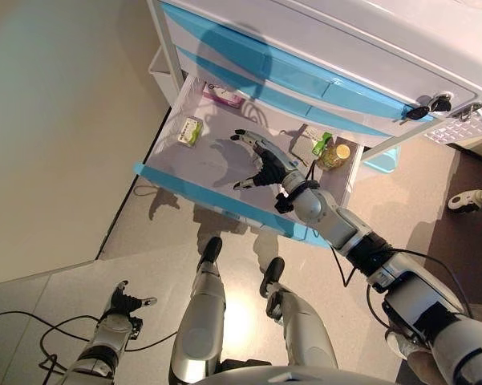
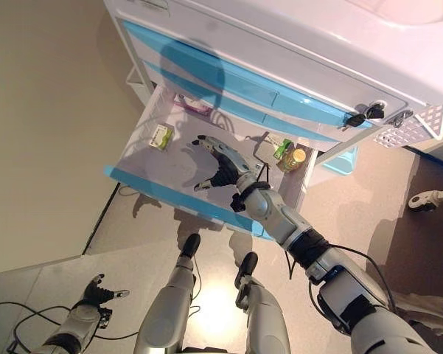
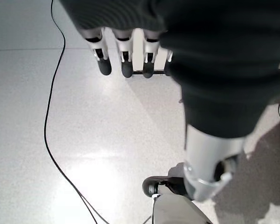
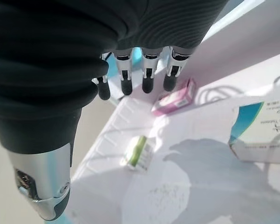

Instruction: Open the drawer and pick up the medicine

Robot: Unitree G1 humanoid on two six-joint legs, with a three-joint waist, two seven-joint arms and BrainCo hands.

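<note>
Pale glossy floor [image 1: 80, 297], beige wall [image 1: 56, 120]. Open white drawer [image 1: 224, 160] under right hand [image 1: 261, 164], fingers spread, holding nothing; green medicine box [image 1: 190, 131] beyond fingertips, pink box [image 1: 224, 97] farther, bottle [image 1: 334, 155] beside wrist. Left hand [image 1: 124, 305] relaxed low.

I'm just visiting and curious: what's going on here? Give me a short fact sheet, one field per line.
Drawer: open, pulled out from a white cabinet with blue fronts
Inside the drawer: green-and-white box, pink box, yellow-capped bottle, white-and-teal box
Right hand: above the drawer, fingers straight, holding nothing
Left hand: hanging low over the floor, open, empty
Medicine picked up: not yet
</note>
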